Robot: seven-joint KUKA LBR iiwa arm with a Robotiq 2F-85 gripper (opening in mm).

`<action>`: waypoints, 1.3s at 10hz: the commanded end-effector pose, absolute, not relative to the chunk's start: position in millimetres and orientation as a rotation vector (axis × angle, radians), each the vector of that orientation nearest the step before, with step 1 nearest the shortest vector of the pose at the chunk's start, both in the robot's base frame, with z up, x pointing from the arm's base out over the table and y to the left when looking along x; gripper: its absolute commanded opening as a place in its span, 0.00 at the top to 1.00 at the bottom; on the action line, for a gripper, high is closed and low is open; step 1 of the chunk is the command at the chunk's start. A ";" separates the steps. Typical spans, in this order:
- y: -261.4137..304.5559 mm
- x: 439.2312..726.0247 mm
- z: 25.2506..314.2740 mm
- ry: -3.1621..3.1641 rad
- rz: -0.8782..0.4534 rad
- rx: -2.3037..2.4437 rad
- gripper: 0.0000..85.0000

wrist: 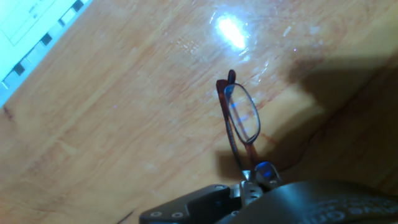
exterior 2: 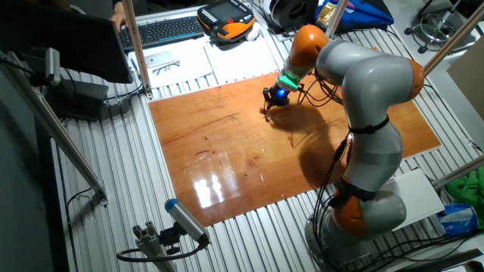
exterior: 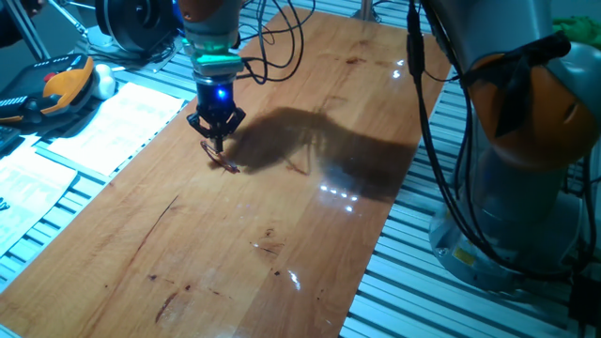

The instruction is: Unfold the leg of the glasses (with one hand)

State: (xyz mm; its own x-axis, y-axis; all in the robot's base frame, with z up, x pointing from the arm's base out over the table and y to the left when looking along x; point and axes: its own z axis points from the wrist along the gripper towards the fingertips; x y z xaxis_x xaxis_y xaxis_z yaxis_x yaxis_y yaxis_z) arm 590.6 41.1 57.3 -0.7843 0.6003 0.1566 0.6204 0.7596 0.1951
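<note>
surface: glossy wooden tabletop on slatted metal bench
on wood: glasses, approx 10 o'clock of board in one fixed view
on bench: white papers, 9 o'clock of board

- No text, label, brand, number or sign can be read in any view.
- The white paper sheets beside the gripper, off the edge of the wooden table, carry print too small and blurred to make out.
- The keyboard and the orange-and-black handheld device, beyond the gripper in the other fixed view, show no legible marking.
- The hand view shows only faint, blurred lettering on the gripper.
</note>
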 end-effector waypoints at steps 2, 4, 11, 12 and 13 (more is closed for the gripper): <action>45.6 588.6 56.6 -2.869 -0.366 -1.095 1.00; 47.9 587.6 56.3 -2.859 -0.429 -1.204 1.00; 55.3 588.6 43.5 -2.952 -0.364 -1.269 1.00; 54.9 590.9 38.4 -2.967 -0.356 -1.267 1.00; 54.5 592.1 35.9 -2.972 -0.362 -1.270 1.00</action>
